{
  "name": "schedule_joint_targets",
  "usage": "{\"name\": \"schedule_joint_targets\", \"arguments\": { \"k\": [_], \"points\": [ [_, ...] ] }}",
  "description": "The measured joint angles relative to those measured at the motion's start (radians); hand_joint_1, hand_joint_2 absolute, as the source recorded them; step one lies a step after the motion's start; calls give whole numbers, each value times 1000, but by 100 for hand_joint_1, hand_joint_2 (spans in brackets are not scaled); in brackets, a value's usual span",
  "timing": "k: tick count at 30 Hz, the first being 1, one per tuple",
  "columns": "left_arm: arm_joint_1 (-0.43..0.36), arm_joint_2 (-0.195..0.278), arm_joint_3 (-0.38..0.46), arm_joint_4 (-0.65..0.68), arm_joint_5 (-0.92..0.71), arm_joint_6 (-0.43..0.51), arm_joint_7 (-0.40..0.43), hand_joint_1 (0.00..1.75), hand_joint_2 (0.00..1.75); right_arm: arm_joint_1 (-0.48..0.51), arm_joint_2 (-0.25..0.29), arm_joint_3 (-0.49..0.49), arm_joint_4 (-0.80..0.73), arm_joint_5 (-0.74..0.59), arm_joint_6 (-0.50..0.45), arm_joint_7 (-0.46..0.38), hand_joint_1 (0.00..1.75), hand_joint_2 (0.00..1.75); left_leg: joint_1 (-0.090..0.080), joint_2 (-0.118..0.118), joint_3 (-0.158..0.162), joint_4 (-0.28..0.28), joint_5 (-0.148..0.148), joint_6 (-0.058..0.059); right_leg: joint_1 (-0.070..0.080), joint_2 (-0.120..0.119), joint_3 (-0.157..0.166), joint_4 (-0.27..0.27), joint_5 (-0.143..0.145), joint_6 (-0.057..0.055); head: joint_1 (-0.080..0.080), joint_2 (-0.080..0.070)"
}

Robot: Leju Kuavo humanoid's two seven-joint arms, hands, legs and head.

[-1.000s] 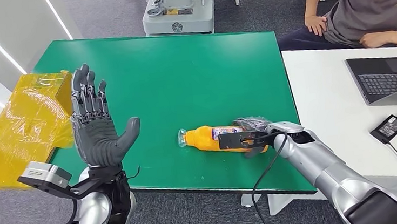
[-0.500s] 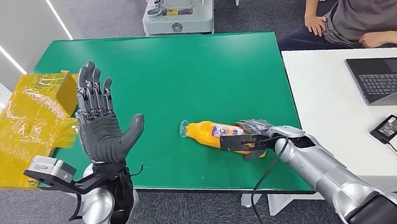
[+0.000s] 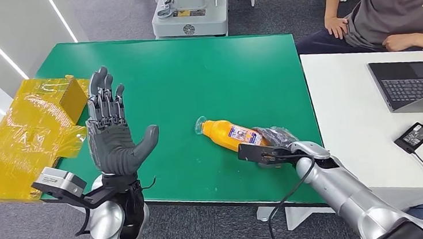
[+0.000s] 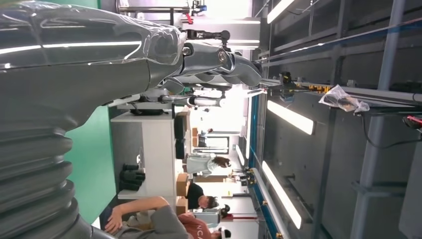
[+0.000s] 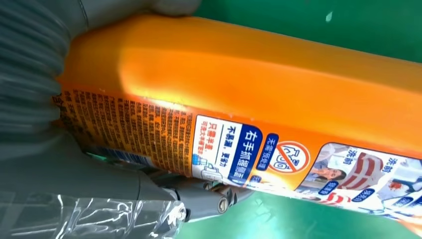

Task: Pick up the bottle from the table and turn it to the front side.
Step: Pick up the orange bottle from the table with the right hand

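The fingers (image 3: pixel 270 132) of the right hand (image 3: pixel 273 143) are wrapped around the base end of the bottle (image 3: pixel 229 134), low and right of centre in the head view, holding it just above or on the green table (image 3: pixel 205 74); the head view does not make clear whether its body touches the tabletop. The bottle is orange, with a clear cap at its neck end and a white, blue and orange label around its middle. It lies nearly on its side and slants across the frame, the cap toward the upper left and the base toward the lower right inside the hand. In the right wrist view the bottle (image 5: pixel 259 94) runs from the left edge to the right, the grey thumb (image 5: pixel 164 6) pressed on its upper side and darker fingers (image 5: pixel 199 196) under the printed label, green showing above and below.

The left hand (image 3: pixel 112 134) stands upright in the lower left of the head view, palm open, fingers straight and spread, holding nothing, well apart from the bottle.
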Motion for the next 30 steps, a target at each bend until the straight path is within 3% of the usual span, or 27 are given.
{"name": "schedule_joint_targets", "arguments": {
  "k": [12, 17, 20, 25, 30],
  "points": [
    [5, 0, 0, 0, -4, 0, 0, 0, 175, 21, 9, -17, -26, 6, -9, -11, 175, 175, 0, 0, -1, 0, 0, 0, 0, 0, 0, 0, 0, 0, 0, 0],
    [17, 0, 0, -6, -8, 9, 0, 0, 175, 24, 33, -36, -40, 5, -76, -44, 175, 175, 0, 0, -1, 0, 0, 0, 0, 0, -1, 0, 0, 0, 0, 0],
    [25, 0, 0, -12, -11, 22, -4, 0, 175, 23, 65, -59, -63, -5, -167, -59, 175, 175, 0, 0, -1, 0, 0, 0, 0, 0, -1, 1, 0, 0, 0, 0],
    [40, 0, 5, -26, -11, 41, -18, 0, 175, 28, 136, -141, -133, -31, -441, -86, 175, 175, 0, 0, -1, -1, 0, 0, 0, 0, -2, 1, 0, 0, 0, 0],
    [39, -1, 6, -36, -41, 53, -22, 0, 175, 85, 189, -223, -223, -35, -636, -143, 175, 175, 0, 0, -1, -1, 0, 0, 0, -1, -1, 0, -1, 0, 0, 0]
  ]
}}
